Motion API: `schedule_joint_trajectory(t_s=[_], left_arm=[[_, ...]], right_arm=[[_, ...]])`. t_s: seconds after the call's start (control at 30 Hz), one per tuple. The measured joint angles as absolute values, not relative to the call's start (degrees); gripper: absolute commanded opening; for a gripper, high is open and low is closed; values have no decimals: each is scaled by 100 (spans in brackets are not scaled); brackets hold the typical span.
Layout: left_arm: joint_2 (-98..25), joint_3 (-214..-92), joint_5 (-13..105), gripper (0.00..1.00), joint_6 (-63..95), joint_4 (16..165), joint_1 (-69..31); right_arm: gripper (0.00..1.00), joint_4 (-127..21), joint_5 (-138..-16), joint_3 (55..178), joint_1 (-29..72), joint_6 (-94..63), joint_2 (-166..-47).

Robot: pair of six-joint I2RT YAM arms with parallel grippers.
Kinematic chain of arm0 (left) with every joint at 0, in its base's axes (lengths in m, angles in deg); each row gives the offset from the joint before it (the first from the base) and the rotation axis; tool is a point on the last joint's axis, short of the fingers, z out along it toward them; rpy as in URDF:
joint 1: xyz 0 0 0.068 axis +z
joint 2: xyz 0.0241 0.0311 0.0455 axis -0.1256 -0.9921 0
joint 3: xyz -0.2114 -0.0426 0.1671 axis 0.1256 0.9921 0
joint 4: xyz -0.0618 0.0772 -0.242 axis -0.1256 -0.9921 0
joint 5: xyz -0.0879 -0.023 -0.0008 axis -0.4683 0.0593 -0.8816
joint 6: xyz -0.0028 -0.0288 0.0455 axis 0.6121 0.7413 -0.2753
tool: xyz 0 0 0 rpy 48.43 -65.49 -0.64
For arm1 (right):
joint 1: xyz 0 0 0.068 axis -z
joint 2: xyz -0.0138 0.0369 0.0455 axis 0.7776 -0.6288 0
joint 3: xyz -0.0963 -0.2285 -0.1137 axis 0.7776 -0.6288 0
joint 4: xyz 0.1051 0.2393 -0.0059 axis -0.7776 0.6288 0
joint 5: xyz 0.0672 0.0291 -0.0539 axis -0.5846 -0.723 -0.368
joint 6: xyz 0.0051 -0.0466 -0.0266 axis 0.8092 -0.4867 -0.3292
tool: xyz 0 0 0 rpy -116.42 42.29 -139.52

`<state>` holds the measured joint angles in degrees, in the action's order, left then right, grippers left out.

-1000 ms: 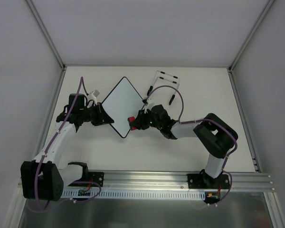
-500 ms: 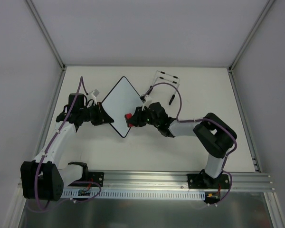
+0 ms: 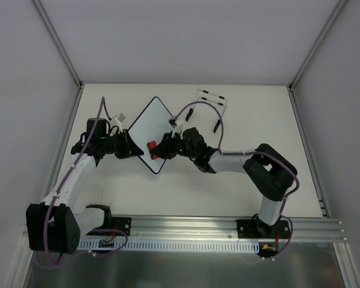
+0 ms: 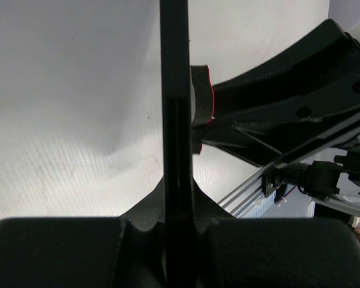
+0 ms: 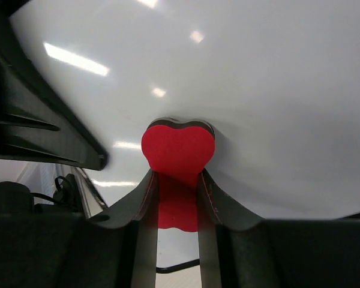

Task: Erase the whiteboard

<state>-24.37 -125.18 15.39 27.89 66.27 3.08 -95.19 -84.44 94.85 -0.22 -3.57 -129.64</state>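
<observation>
Top external view: whiteboard is held up left of centre above the tabletop, turned corner-on so it reads as a diamond. Thin black frame, face plain white. Both arms reach in toward it from opposite sides.

Left claw is at the board's lower-left edge. Left wrist view confirms: the two fingers are pinched tight on the black frame, which runs straight up the middle of that picture.

Right claw is over the lower right part of the board, narrow, gripping a red eraser. Right wrist view: the eraser's rounded, heart-like end pokes out past the fingertips and presses against the white face. Ceiling lights glint on the board around it.

Left wrist view also catches a sliver of the eraser just right of the frame, with the right arm's black claw behind it.

Clear stand with black clips sits at the far side of the tabletop, apart from the board.
</observation>
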Motion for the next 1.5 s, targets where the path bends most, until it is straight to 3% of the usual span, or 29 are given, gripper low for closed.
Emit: schedule_joint_trajectory(t_s=[0.43,0.87,0.97,1.07,1.17,1.3,1.4,1.5], left_arm=[[-2437,-12518,1198,0,2783,6557,246],[-2435,-12538,1136,0,2261,6488,227],[-2435,-12549,1147,0,2094,6481,227],[-2435,-12584,1154,0,1889,6477,229],[-2435,-12685,1152,0,1655,6472,227],[-2435,-12877,1106,0,1349,6472,227],[-2435,-13047,1025,0,1150,6474,229],[-2435,-13196,868,0,986,6479,227]], right_arm=[[1,-8881,-7712,8167,1191,-414,-12735],[5,-6356,-6143,8123,854,-1489,-11233],[9,-5852,-5929,8108,832,-1526,-11209],[18,-5340,-5826,8110,815,-1526,-11209],[35,-5139,-5819,8175,797,-1535,-11211],[71,-4925,-5898,8221,793,-1601,-11213],[85,-4859,-6055,8250,795,-1771,-11198],[92,-4778,-6237,8250,880,-2023,-11065]])
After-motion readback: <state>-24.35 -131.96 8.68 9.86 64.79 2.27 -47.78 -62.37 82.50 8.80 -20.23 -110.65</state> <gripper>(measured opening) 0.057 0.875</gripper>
